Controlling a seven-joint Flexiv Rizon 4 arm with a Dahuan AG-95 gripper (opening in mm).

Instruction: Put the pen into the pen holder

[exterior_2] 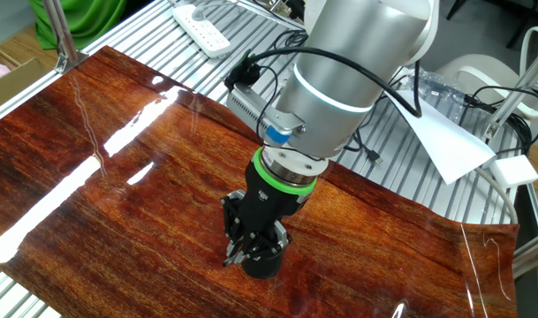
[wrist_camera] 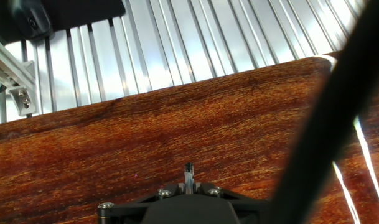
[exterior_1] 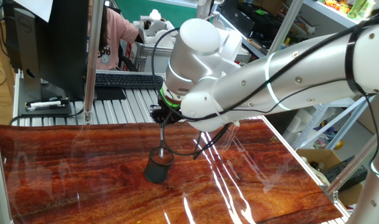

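The pen holder is a small black mesh cup standing on the wooden table top. In the other fixed view the pen holder is mostly hidden under the hand. My gripper is directly above it, shut on the pen, a thin silver-grey stick that hangs straight down. The pen's lower end reaches the cup's mouth. In the hand view the pen's end sticks out between the closed jaws of my gripper; the cup is out of sight there.
The wooden table top ends at a ribbed metal surface behind. A keyboard and a monitor lie beyond it. A black cable crosses the hand view at right. A power strip and a white paper lie off the wood.
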